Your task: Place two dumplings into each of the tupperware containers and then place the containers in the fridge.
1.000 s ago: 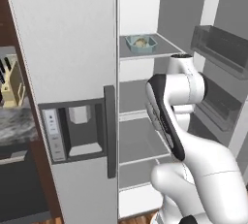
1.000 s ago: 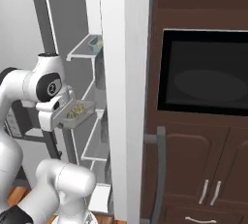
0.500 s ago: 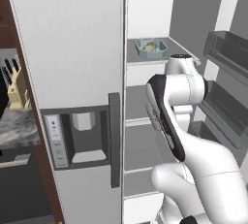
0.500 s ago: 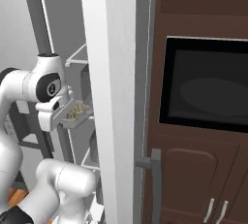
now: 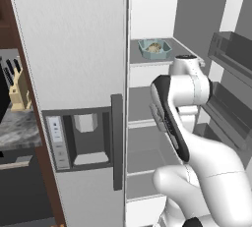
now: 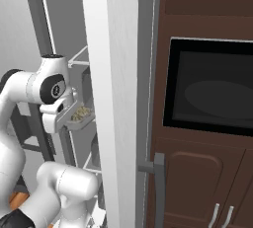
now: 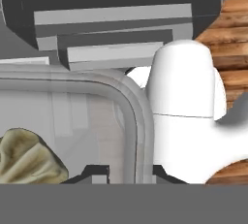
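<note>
The fridge (image 5: 74,69) has its dispenser door closed and its right side open. On the upper shelf sits the pale blue-teal tupperware container (image 5: 155,50) with dumplings (image 5: 154,47) in it. My gripper (image 6: 68,122) is shut on the rim of the clear tupperware container (image 6: 83,119), held level in front of the open compartment, beside the white fridge door (image 6: 118,98). Beige dumplings (image 6: 80,112) lie inside it. In the hand view my gripper (image 7: 130,174) pinches the clear container's rounded rim (image 7: 138,121), and one dumpling (image 7: 26,160) lies at the lower left.
White inner shelves (image 5: 147,108) lie below the teal container, and door bins (image 5: 231,59) line the open door at right. A knife block (image 5: 18,91) stands on the grey counter at left. A dark wood cabinet with a built-in oven (image 6: 212,89) flanks the fridge.
The whole picture has shifted and the fridge looms larger, so the base has driven closer. The arm keeps the clear container in the same grip and pose.
</note>
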Controlling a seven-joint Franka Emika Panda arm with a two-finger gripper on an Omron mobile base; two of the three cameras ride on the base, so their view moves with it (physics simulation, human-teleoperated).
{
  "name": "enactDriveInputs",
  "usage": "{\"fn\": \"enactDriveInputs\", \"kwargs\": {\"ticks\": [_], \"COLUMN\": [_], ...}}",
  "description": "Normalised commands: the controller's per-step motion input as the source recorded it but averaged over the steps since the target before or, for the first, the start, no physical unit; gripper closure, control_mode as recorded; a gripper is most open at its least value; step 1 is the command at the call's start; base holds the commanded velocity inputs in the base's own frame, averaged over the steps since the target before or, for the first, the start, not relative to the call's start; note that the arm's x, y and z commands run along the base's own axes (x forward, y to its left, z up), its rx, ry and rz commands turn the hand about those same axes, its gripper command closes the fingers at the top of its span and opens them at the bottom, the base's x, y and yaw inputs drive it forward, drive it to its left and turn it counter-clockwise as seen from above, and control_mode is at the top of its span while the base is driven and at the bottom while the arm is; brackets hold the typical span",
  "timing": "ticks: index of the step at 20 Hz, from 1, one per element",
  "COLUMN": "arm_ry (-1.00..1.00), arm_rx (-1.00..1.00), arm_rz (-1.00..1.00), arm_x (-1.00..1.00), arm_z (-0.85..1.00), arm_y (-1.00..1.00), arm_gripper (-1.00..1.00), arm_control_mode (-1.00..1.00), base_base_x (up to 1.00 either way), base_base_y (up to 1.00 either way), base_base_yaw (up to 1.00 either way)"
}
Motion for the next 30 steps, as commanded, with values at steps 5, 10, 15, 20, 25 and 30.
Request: {"fn": "enactDriveInputs", "kwargs": {"ticks": [5,10,15,20,25,30], "arm_ry": [-0.07,-0.25,-0.08,-0.02,0.0,-0.05], "arm_rx": [0.01,0.01,0.03,0.02,0.0,0.0], "arm_rz": [0.0,0.03,0.04,0.04,0.0,0.0], "arm_x": [0.48,0.41,0.55,0.7,0.51,0.46], "arm_z": [-0.24,-0.27,-0.17,-0.1,-0.18,-0.3], "arm_y": [-0.52,-0.06,-0.43,-0.26,0.01,0.01], "arm_gripper": [1.0,1.0,1.0,1.0,1.0,1.0], "arm_control_mode": [-1.0,-1.0,-1.0,-1.0,-1.0,-1.0], "base_base_x": [0.0,0.0,0.0,0.0,0.0,0.0], "base_base_y": [0.0,0.0,0.0,0.0,0.0,0.0], "base_base_yaw": [0.0,0.0,0.0,0.0,0.0,0.0]}}
